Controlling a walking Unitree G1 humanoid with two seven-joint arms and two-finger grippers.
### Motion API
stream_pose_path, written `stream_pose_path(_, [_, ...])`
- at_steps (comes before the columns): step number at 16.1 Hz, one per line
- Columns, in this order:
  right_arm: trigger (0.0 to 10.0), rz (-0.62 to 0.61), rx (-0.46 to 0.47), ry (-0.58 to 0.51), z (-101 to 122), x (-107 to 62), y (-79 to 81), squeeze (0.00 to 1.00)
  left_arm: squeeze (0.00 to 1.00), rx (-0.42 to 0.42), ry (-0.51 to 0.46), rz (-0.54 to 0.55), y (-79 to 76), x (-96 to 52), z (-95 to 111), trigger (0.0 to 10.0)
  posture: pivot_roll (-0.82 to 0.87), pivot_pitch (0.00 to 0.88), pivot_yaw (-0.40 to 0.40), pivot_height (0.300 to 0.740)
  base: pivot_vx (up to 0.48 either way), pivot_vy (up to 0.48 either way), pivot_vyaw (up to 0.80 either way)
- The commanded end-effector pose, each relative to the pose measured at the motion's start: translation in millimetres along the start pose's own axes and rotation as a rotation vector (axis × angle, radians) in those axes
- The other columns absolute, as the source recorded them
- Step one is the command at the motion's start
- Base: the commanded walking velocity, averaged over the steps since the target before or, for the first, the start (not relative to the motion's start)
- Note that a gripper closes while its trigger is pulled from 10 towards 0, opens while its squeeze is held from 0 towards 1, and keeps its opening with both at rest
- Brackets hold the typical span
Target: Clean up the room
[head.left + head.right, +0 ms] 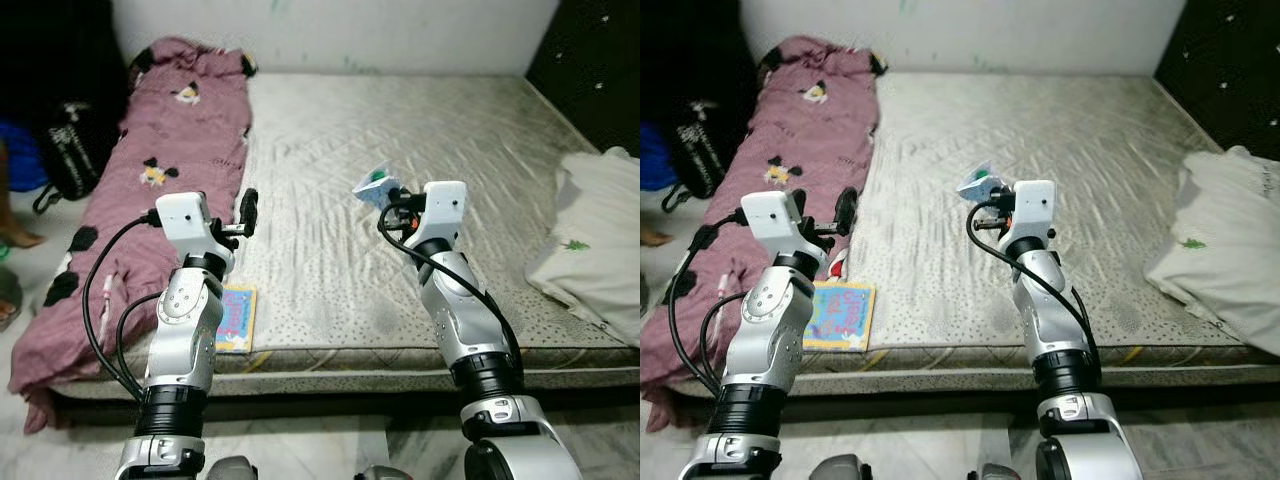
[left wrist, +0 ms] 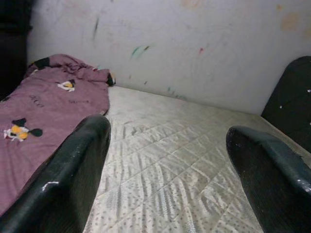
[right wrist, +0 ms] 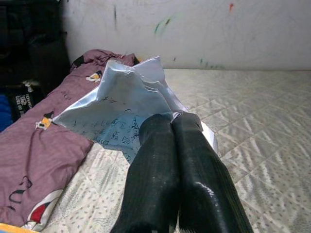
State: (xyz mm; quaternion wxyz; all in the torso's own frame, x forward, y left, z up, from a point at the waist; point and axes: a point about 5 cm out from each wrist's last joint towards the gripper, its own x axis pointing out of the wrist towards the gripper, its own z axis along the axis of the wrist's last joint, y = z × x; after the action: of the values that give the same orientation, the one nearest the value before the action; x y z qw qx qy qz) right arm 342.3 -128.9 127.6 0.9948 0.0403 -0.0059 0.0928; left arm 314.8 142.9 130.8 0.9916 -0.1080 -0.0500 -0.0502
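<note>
A: Where is the wrapper (image 3: 121, 109) found?
B: It is clamped between the 2 closed fingers of the right gripper (image 1: 385, 205) and held up above the middle of the mattress (image 1: 420, 130).

A: And the left gripper (image 1: 247, 212)?
B: It is held over the mattress with fingers spread; nothing is grasped.

A: What is judged done?
B: 1 piece of litter is lifted but not yet binned. A book (image 1: 840, 312), a crumpled blanket (image 1: 160, 150) and a pillow (image 1: 600, 240) are left on the bed.
</note>
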Motion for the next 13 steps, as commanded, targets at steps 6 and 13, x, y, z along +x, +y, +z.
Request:
stream_pose_path(6, [10.0,0.007,-0.011,-0.007,1.9,1.4,-1.4,0.0,0.0,-0.003,0.0,-0.021,-2.7,0.5,0.5,10.0,0.02,0.0,-0.021,0.74,0.0,0.0,0.0])
stream_pose_path(13, [10.0,0.016,-0.019,0.001,0.9,1.8,-1.0,0.0,0.0,-0.016,0.004,-0.022,-2.9,0.4,-0.4,10.0,0.02,0.0,-0.024,0.74,0.0,0.387,0.0])
